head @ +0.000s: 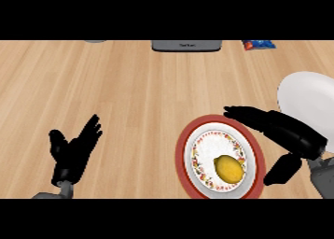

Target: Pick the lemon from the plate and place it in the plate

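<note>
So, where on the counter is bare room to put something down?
Free: the wide wood between the left hand and the red-rimmed plate, up to the dark device. Crowded: the right side, with the right hand, lemon and white plate.

Bright, even light falls on the wooden counter (pixel 128 93), with hardly any shadows or glare.

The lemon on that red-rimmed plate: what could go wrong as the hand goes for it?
The lemon is round and lies loose on the patterned plate, so the open right hand might nudge it and set it rolling. The white plate lies just behind that hand; the forearm could bump it.
</note>
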Tool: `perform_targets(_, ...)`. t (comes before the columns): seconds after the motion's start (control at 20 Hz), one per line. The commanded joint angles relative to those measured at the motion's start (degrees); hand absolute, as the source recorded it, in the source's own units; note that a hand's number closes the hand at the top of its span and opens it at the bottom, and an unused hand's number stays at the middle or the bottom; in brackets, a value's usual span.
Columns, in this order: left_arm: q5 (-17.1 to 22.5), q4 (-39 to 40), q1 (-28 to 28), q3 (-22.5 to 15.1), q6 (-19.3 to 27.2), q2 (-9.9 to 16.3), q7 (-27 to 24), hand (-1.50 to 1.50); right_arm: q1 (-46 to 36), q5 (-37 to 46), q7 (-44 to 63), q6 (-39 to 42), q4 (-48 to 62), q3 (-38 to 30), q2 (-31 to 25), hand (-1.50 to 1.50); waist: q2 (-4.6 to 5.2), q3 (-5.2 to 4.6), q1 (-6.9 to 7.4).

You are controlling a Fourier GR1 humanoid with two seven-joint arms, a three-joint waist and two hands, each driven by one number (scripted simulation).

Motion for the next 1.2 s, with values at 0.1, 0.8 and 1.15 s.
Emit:
perform_targets(0.1, -0.3, -1.93, 0.22, 2.03, -1.19, 0.28, 1.49, 0.0, 2.61, 3.79, 6.13, 5.2, -4.09, 1.58, 3.79, -1.5, 0.02, 0.01, 0.17)
perform_targets(0.8, -2.58, -3.24, 2.21, 4.42, -4.47, -1.92, 1.8, 0.0, 11.56, 20.8, 1.5, 0.94, -5.41, 1.06, 9.77, -1.5, 0.04, 0.03, 0.15)
perform_targets(1.15, -6.17, 0.04, 0.68, 3.86, -3.86, -5.28, 0.56, 0.0, 5.01, 26.65, 1.25, 1.11, 4.71, -0.35, 16.82, -1.5, 0.08, 0.02, 0.22)
